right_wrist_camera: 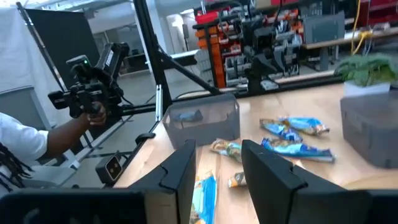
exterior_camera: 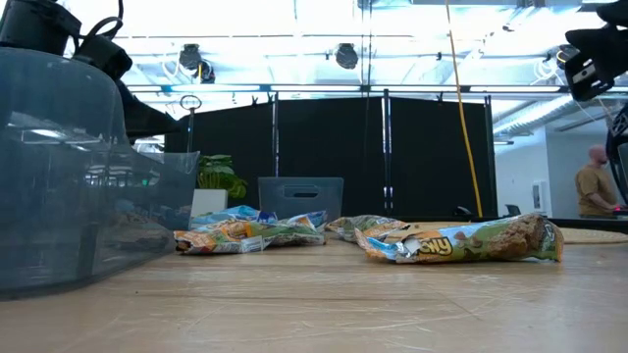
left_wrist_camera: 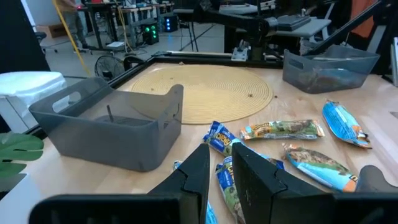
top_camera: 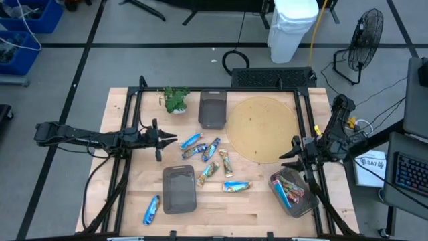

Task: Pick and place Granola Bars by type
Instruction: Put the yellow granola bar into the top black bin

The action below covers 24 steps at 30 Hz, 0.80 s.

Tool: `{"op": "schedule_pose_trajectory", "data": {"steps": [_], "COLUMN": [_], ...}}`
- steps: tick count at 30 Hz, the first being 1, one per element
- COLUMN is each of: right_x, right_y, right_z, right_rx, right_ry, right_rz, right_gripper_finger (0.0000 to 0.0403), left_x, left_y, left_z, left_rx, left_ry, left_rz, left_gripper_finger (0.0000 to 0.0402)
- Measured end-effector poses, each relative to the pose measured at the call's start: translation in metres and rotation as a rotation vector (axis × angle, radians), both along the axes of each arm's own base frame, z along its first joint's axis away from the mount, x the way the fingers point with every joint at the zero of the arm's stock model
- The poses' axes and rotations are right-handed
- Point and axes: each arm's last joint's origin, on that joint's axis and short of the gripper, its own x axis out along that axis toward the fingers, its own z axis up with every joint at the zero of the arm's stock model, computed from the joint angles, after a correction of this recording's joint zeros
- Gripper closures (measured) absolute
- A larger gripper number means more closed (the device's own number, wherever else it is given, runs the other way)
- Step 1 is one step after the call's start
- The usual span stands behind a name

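Several granola bars lie loose on the wooden table's middle: blue ones (top_camera: 191, 140) (top_camera: 212, 148), tan ones (top_camera: 225, 163) (top_camera: 236, 187), and one blue bar (top_camera: 152, 209) alone near the front left. More bars lie in the right-hand grey bin (top_camera: 292, 192). My left gripper (top_camera: 167, 138) hovers left of the cluster, pointing level at it. In its wrist view the left gripper (left_wrist_camera: 221, 180) shows a narrow gap with nothing in it. My right gripper (top_camera: 291, 152) hovers above the right bin's far end. In its wrist view the right gripper (right_wrist_camera: 217, 174) is open with nothing in it.
An empty grey bin (top_camera: 212, 110) stands at the far middle and another bin (top_camera: 179, 189) near the front. A round woven mat (top_camera: 263, 127) lies at the far right and a small plant (top_camera: 175, 99) at the far left. A person's hand (right_wrist_camera: 93, 115) shows beyond the table.
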Motion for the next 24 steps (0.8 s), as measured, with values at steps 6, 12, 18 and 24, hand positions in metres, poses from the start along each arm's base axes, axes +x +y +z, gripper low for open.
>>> {"op": "schedule_pose_trajectory", "data": {"steps": [6, 12, 18, 24], "right_x": [-0.003, -0.002, 0.003, 0.01], "right_y": [-0.006, -0.01, -0.013, -0.018], "right_z": [0.004, 0.005, 0.003, -0.003], "right_rx": [-0.056, -0.086, -0.066, -0.072], "right_ry": [-0.054, -0.067, -0.058, -0.051], "right_rz": [-0.002, -0.044, -0.051, -0.076], "right_gripper_finger": [0.0283, 0.0287, 0.0287, 0.0287], "left_x": [0.0, 0.0, 0.0, 0.0], "left_y": [0.0, 0.0, 0.0, 0.0], "left_z": [0.0, 0.0, 0.0, 0.0], "left_rx": [-0.025, -0.031, -0.029, -0.026], "left_ry": [-0.007, -0.009, -0.008, -0.007], "left_rz": [0.004, 0.005, 0.005, 0.005], "left_gripper_finger": [0.0327, 0.0327, 0.0327, 0.0327]}}
